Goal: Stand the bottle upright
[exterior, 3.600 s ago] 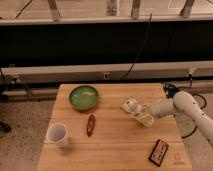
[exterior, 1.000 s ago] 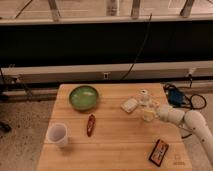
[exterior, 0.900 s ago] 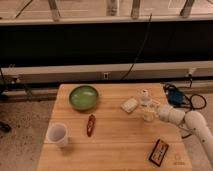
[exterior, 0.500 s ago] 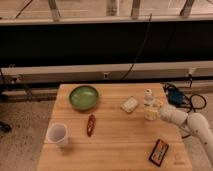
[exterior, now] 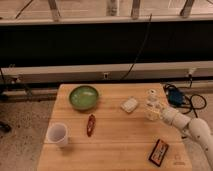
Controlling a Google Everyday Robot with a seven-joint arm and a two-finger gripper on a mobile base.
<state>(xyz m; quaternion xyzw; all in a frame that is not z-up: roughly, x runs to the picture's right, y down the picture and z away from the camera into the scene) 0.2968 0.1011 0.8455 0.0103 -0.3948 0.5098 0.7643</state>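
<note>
A light wooden table (exterior: 115, 150) carries everything. Toward its right edge the small clear plastic bottle (exterior: 152, 104) stands upright, its white cap on top and its lower part tinted a pale yellow.

The gripper (exterior: 156, 114) sits low against the bottle's right side, overlapping the bottle's base in this view; it ends a white arm (exterior: 192, 129) that reaches in from the lower right corner, over the table's right edge; whether the jaws are clenched on the bottle or released from it I cannot tell.

Just left of the bottle, apart from it, lies a flat white rounded pad (exterior: 129, 104). Farther left, in the back half of the table, sits a round green bowl (exterior: 84, 96). A white cup (exterior: 57, 134) stands upright near the left edge, toward the front, well apart from the bottle. A slender reddish-brown object (exterior: 90, 125) lies lengthwise in front of the bowl, to the right of the cup. A dark rectangular packet with red and white marking (exterior: 160, 151) lies flat and turned at an angle near the front right corner, below the gripper.

Off the table to the right, on the speckled floor, rests a blue object (exterior: 175, 96) with looped black cables (exterior: 199, 101) beside it. Behind the table runs a dark wall panel with a pale ledge beneath it; one black cable (exterior: 140, 49) hangs down across the panel.
</note>
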